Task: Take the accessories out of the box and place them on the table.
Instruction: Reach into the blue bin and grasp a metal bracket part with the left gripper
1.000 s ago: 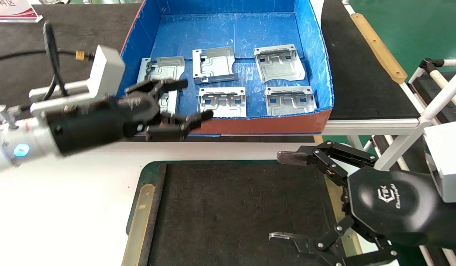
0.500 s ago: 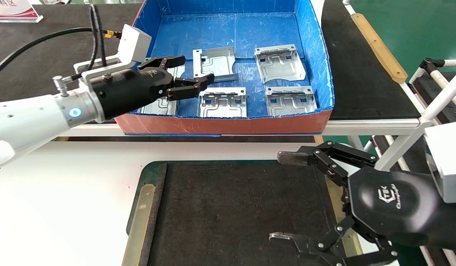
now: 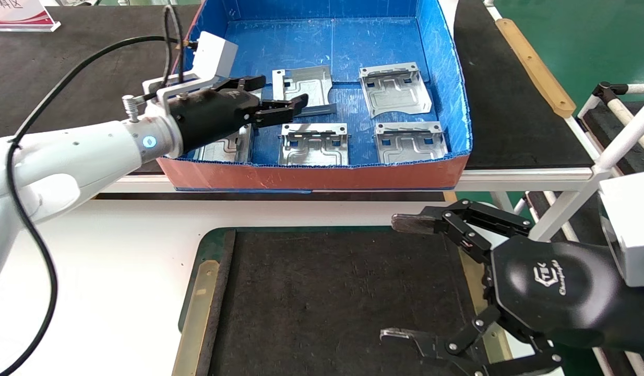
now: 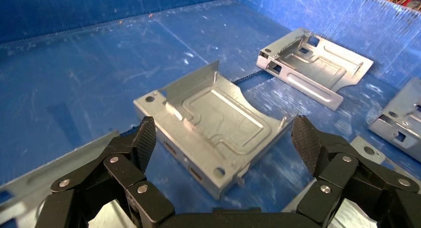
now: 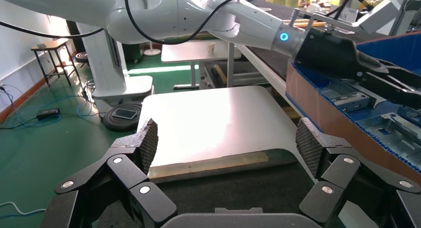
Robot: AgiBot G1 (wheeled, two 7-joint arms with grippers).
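The box [image 3: 311,175], blue inside and orange-red outside, holds several silver accessories lying flat. My left gripper [image 3: 280,91] reaches in over the box's near-left part and stands open just above the back-middle plate [image 3: 306,86]. In the left wrist view that plate [image 4: 213,123] lies between the spread fingers of the left gripper [image 4: 226,136], which do not touch it. Other plates lie at back right [image 3: 394,89], front middle [image 3: 314,143] and front right [image 3: 410,141]. My right gripper [image 3: 400,279] hangs open and empty over the black mat [image 3: 327,297] on the white table [image 3: 118,261].
A front-left plate [image 3: 225,149] is partly hidden under my left arm. The box rests on a black bench [image 3: 510,104] with a white frame. White tubes [image 3: 619,136] stand at the right. The left arm's cable [image 3: 35,230] loops over the table.
My left arm has swung from in front of the box's near wall down and into the box, ending over the back-middle plate, still open. The right arm has not moved.
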